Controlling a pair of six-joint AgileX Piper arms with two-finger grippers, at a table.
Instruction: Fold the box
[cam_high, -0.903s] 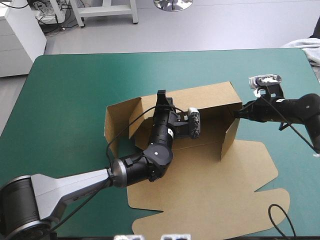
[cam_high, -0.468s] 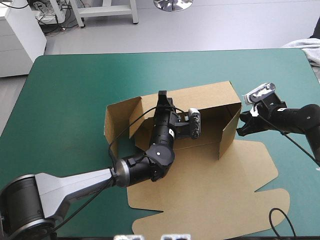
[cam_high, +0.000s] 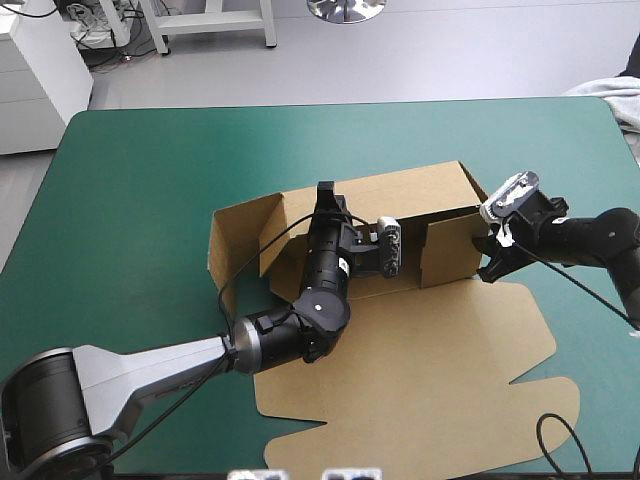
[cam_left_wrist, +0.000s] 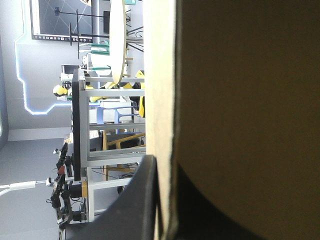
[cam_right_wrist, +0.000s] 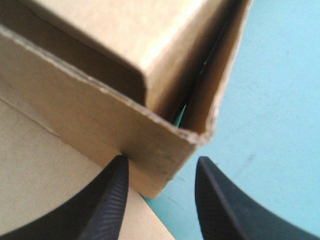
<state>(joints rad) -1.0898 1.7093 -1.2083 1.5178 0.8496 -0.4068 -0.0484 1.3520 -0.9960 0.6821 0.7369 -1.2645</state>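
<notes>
**Left gripper.** In the high view the left gripper (cam_high: 322, 192) sits at the top edge of the rear wall (cam_high: 400, 195) of the box (cam_high: 400, 400), with its arm reaching in over the flat board. In the left wrist view the left gripper (cam_left_wrist: 165, 162) is pinched on that wall. One black finger (cam_left_wrist: 145, 200) lies on one side of the board's pale cut edge and the other lies on the opposite side, with only the sheet between them. The brown board (cam_left_wrist: 240, 100) runs straight ahead of the fingers.

**Right gripper.** In the high view the right gripper (cam_high: 488, 265) is at the outer corner of the end flap (cam_high: 450, 250), which stands upright. In the right wrist view the right gripper (cam_right_wrist: 162, 162) is spread. The flap's corner (cam_right_wrist: 190, 135) lies directly ahead of the gap between the fingers. One finger (cam_right_wrist: 112, 200) is at the flap's outer face; contact cannot be confirmed. The other finger (cam_right_wrist: 220, 205) stands free over the teal-green cover (cam_right_wrist: 280, 100).

**Box.** The box lies near the middle of the table, between the two grippers. The rear wall, a side wall (cam_high: 240, 240) beside the left gripper, and the end flap are raised. The large lid panel lies flat on the cover, under the left arm.
</notes>
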